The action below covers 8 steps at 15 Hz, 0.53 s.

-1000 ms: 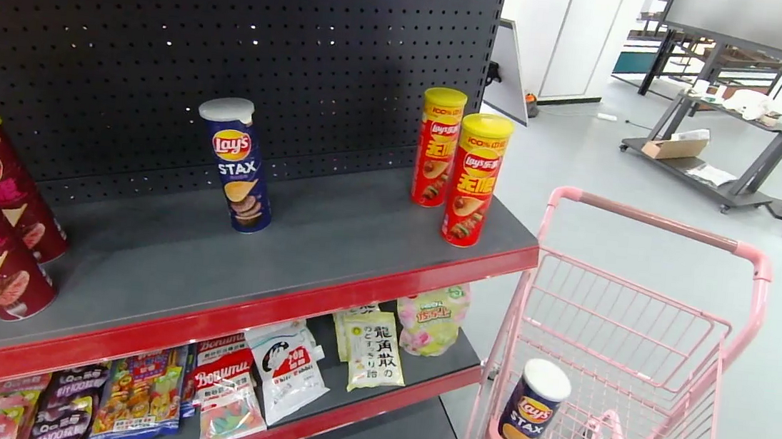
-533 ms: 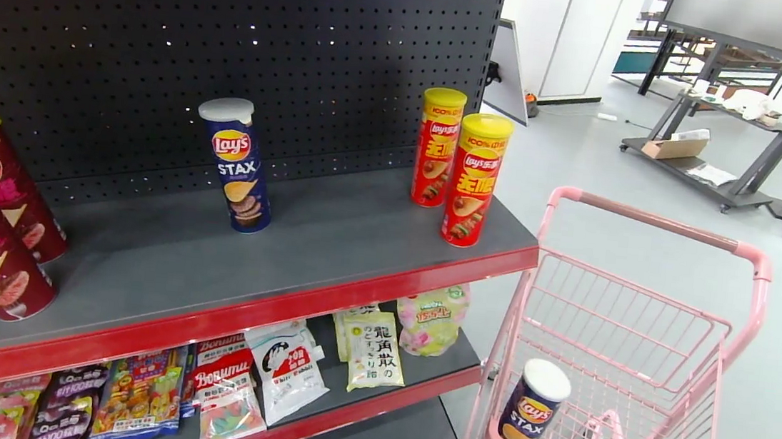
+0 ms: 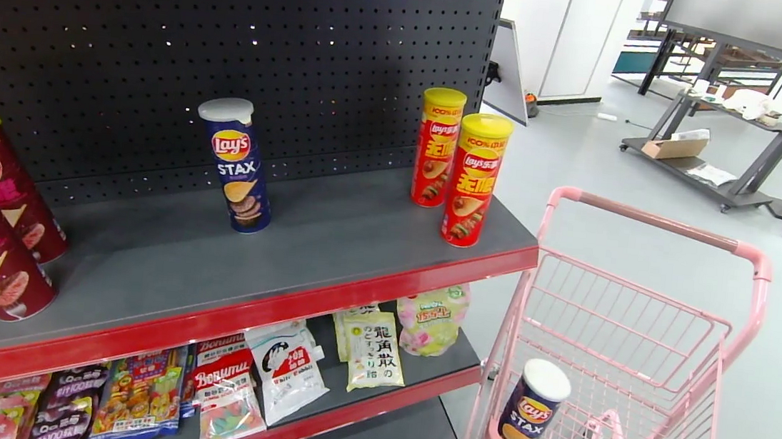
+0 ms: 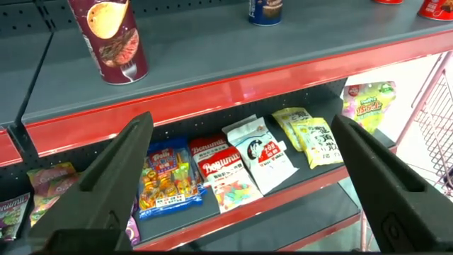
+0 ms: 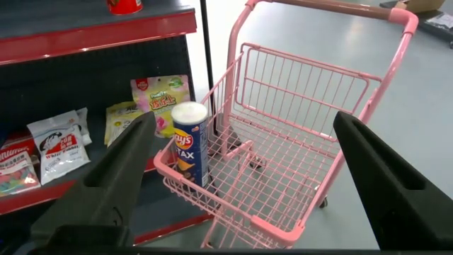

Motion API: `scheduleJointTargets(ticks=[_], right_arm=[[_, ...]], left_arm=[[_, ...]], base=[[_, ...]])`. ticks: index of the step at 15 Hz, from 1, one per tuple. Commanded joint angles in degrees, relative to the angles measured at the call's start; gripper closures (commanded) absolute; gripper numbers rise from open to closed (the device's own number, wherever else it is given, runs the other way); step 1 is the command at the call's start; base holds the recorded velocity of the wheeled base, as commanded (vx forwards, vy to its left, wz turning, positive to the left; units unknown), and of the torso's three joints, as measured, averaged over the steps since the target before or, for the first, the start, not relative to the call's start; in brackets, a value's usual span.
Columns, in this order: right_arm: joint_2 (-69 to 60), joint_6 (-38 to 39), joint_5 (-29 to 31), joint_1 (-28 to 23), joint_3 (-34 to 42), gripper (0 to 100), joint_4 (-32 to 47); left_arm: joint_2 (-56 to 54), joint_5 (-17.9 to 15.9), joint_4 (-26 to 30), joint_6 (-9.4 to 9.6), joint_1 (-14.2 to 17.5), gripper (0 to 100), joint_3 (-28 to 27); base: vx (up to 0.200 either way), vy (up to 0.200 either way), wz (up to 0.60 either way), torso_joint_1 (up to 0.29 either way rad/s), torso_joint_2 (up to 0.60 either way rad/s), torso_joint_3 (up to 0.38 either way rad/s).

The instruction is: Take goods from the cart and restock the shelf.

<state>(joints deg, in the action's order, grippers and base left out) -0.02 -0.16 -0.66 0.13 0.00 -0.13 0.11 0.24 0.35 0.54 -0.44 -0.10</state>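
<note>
Hanging wide open and empty, the right gripper looked down on the pink cart. One blue can stood upright in the cart's near corner, about five o'clock in the head view. The left gripper was spread just as wide, holding nothing, facing the red-edged shelf.

The trouble looked likely to start in that corner. The can sat tight against the wire walls, so a finger coming down on the wall side could catch the mesh instead of the can. It was also tall and narrow, and a nudge high up could topple it. A light cart on wheels might roll away under any push.

Up on the shelf, the matching can stood at ten o'clock. The red pair at one o'clock stood close to the front lip, where a careless swing across could knock them off.
</note>
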Motion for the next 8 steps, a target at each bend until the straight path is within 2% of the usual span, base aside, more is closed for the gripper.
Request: scheduleJointTargets(ticks=[1, 6, 7, 8], right_arm=[[0.02, -0.02, -0.04, 0.04, 0.0, 0, -0.04], [2.13, -0.28, -0.13, 0.13, -0.26, 0, -0.04], [6.7, 0.69, -0.4, 1.27, -8.26, 0, 0.22], [22.35, 7.45, 1.19, 1.62, -21.18, 0, 0.4]], left_arm=[[0.07, 0.02, 0.0, -0.01, 0.0, 0, 0.01], [0.07, 0.02, 0.0, -0.01, 0.0, 0, 0.01], [0.07, 0.02, 0.0, 0.08, 0.0, 0, 0.01], [0.07, 0.02, 0.0, -0.01, 0.0, 0, 0.01]], base=[[0.0, 0.0, 0.0, 0.0, 0.0, 0.0], [0.0, 0.0, 0.0, 0.0, 0.0, 0.0], [0.0, 0.0, 0.0, 0.0, 0.0, 0.0], [0.0, 0.0, 0.0, 0.0, 0.0, 0.0]])
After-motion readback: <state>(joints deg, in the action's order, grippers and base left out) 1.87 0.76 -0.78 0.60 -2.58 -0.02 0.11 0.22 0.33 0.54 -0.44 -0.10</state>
